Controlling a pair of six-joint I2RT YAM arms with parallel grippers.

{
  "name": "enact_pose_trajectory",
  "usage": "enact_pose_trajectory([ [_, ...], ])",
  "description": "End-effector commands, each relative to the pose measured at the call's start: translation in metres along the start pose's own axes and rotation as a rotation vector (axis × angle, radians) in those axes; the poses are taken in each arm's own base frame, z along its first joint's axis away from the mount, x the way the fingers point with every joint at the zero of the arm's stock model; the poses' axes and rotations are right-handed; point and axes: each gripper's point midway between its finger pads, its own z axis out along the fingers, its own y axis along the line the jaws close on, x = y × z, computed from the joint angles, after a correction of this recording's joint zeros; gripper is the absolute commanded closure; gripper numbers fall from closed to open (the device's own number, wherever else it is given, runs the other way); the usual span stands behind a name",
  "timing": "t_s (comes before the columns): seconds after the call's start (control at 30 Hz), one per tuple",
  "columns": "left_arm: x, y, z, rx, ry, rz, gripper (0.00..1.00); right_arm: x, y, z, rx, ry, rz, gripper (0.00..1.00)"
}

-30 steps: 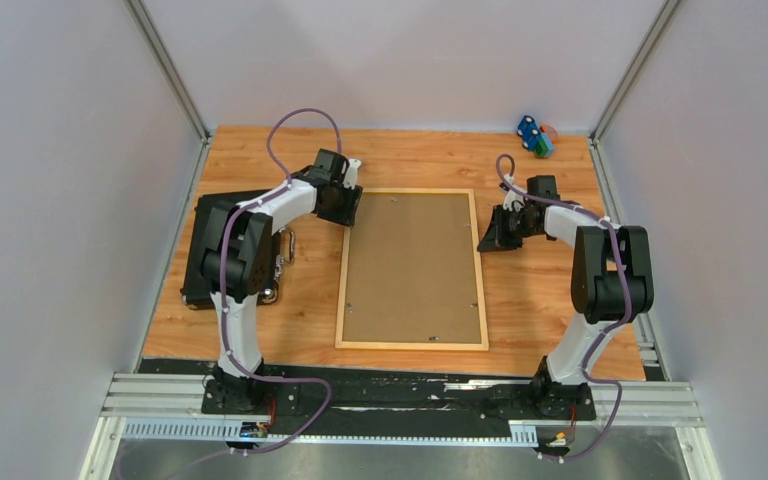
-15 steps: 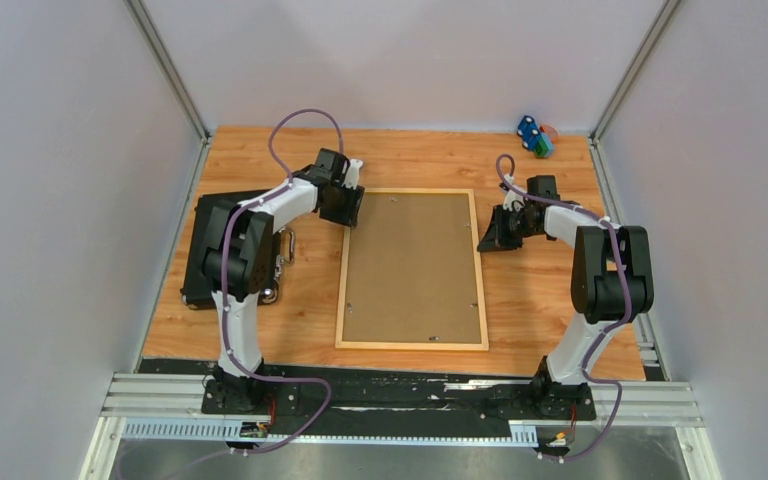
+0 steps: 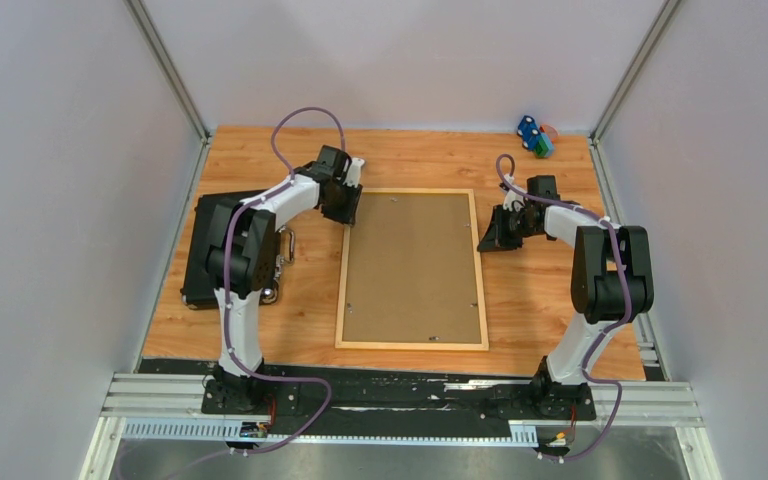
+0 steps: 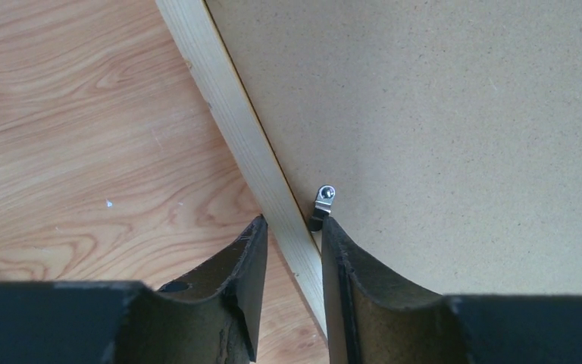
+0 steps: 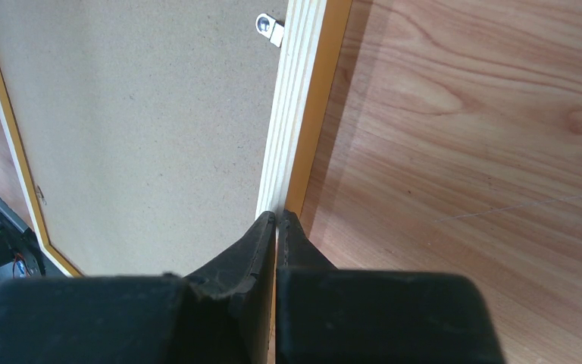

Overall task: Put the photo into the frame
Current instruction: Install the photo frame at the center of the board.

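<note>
Setting: grey-lilac walls (image 3: pixel 400 60) enclose a wood-grain tabletop (image 3: pixel 310 300).
Centre: the frame (image 3: pixel 412 346) lies face down mid-tabletop, its brown backing board (image 3: pixel 412 270) uppermost.
Left: the left claw (image 4: pixel 294 227) is part open, fingers astride the frame's left rail, beside a metal clip (image 4: pixel 323 199).
Right: the right claw (image 5: pixel 276 220) is closed and empty, its tips against the frame's right rail.

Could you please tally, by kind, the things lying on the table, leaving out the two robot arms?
Wooden frame: 1
Brown backing board: 1
Black case: 1
Small blue and green object: 1
Total: 4
</note>
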Motion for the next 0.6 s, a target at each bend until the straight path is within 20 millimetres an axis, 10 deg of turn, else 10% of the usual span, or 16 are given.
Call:
enact_pose_trajectory([
  [0.0, 0.009, 0.008, 0.018, -0.030, 0.029, 0.020, 0.66, 0.005, -0.002, 0.006, -0.006, 0.021, -0.007, 0.96],
  [0.4, 0.016, 0.009, 0.020, -0.033, 0.027, 0.011, 0.89, 0.005, -0.001, 0.007, -0.009, 0.024, -0.006, 0.96],
  [0.57, 0.012, 0.005, 0.014, -0.018, 0.010, 0.015, 0.60, 0.006, -0.001, 0.007, -0.009, 0.024, -0.005, 0.96],
])
